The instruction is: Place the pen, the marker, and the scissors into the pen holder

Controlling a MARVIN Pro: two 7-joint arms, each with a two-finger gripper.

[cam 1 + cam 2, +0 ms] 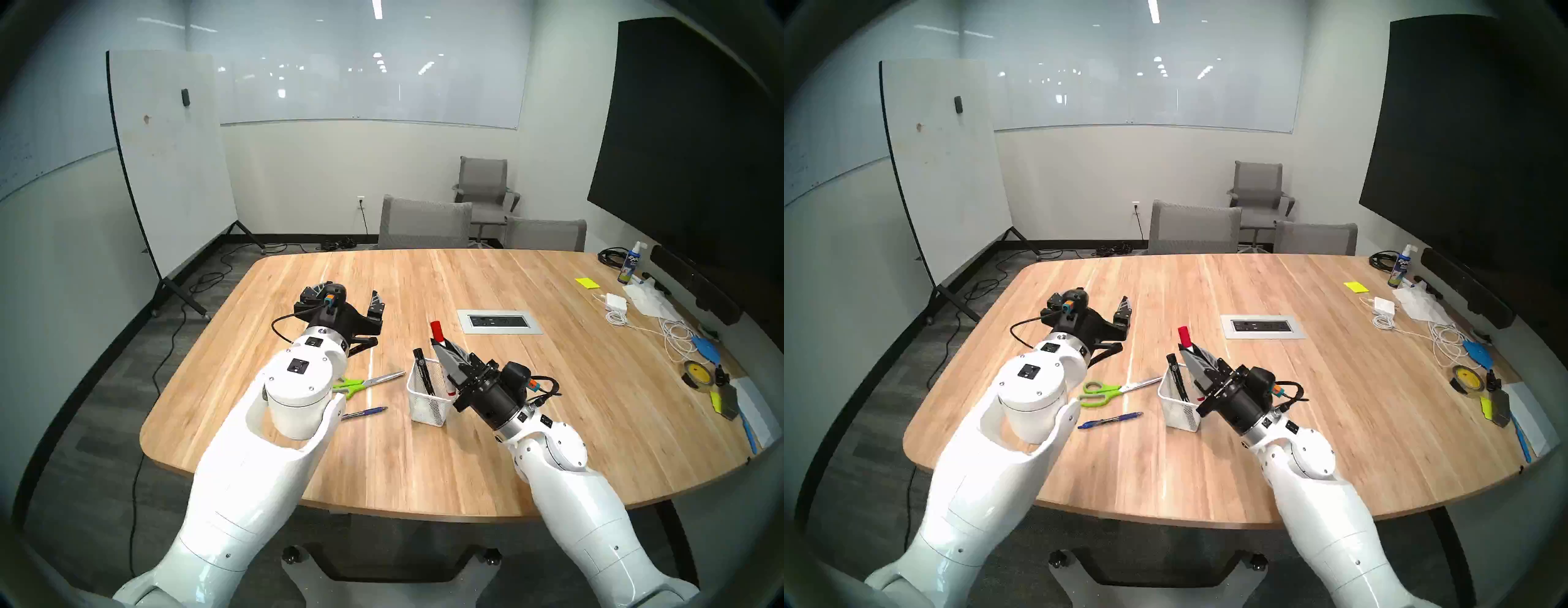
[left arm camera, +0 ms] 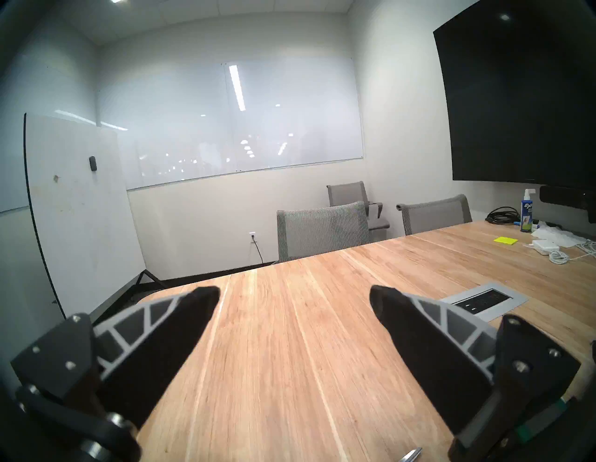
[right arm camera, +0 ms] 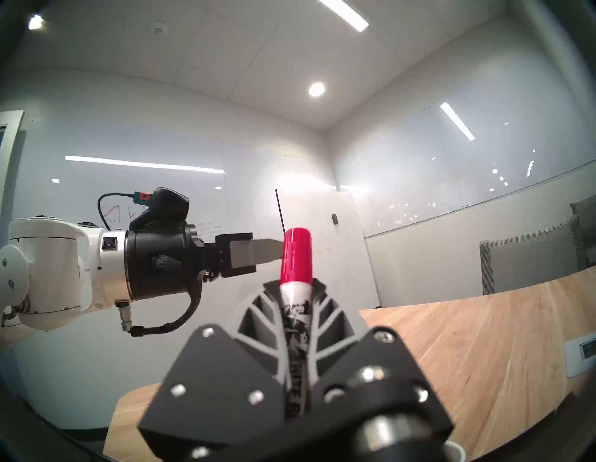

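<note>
My right gripper (image 1: 441, 346) (image 3: 295, 284) is shut on a white marker with a red cap (image 1: 437, 331) (image 1: 1184, 337) (image 3: 296, 255), held tilted with its lower end inside the white mesh pen holder (image 1: 428, 403) (image 1: 1180, 409). A black marker (image 1: 424, 373) (image 1: 1176, 378) leans in the holder too. The green-handled scissors (image 1: 369, 382) (image 1: 1110, 390) and the blue pen (image 1: 365, 412) (image 1: 1110, 420) lie flat on the table left of the holder. My left gripper (image 1: 345, 289) (image 2: 293, 292) hovers open and empty beyond the scissors.
A grey power outlet panel (image 1: 499, 321) is set into the wooden table (image 1: 424, 458) behind the holder. Cables, a charger (image 1: 615, 302), a spray bottle (image 1: 630, 263) and a tape roll (image 1: 695, 373) crowd the right edge. Grey chairs (image 1: 424, 223) stand at the far side.
</note>
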